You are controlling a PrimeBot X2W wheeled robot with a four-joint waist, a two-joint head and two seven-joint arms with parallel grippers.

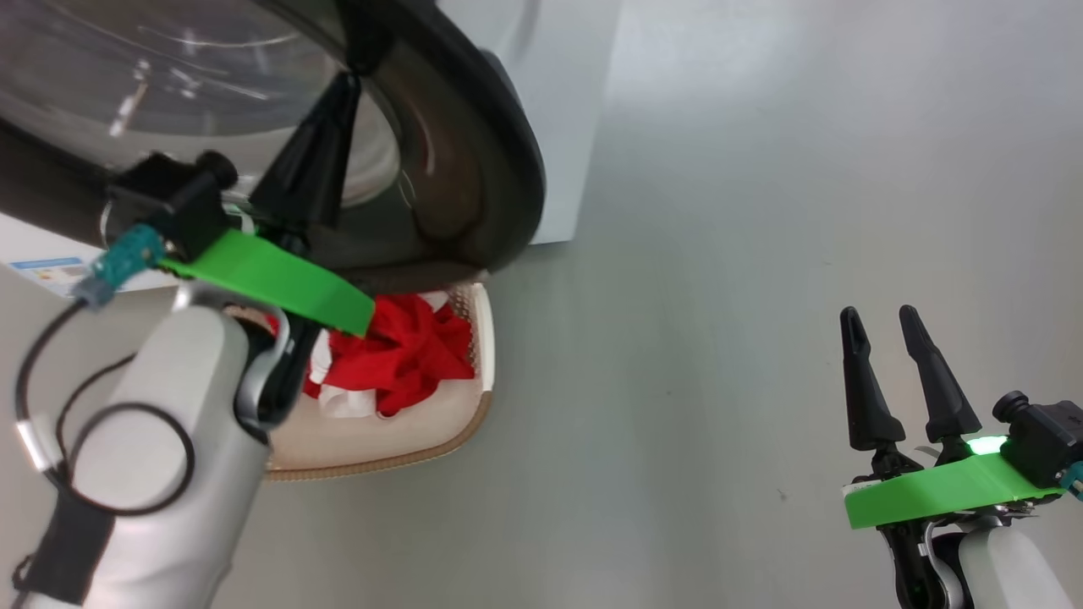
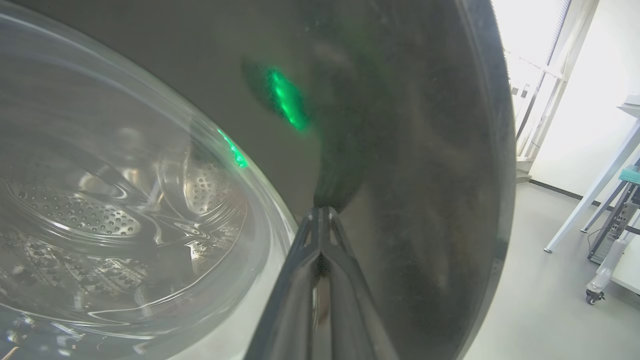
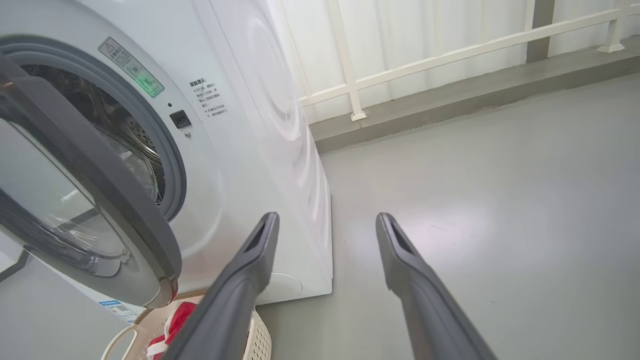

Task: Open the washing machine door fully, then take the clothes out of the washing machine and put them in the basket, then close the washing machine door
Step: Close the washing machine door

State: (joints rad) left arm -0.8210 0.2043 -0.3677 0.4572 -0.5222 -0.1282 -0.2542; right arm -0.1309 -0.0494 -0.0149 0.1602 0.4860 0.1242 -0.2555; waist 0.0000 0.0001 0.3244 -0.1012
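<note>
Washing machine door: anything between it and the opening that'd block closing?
Nothing visible. The gap between the washing machine door and the washing machine front looks free. The basket holding the clothes sits under the door's lower edge; clearance there is hard to judge.

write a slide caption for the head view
Head view: left gripper, shut, tips against the washing machine door; red clothes lie in the basket below, right gripper open aside.

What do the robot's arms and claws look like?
The left claw and right claw each have two long, pointy black fingers. Behind each sits a bright green plate and a small black camera. The forearms are smooth silvery grey. Black cables loop along the left one, ending in a teal plug.
</note>
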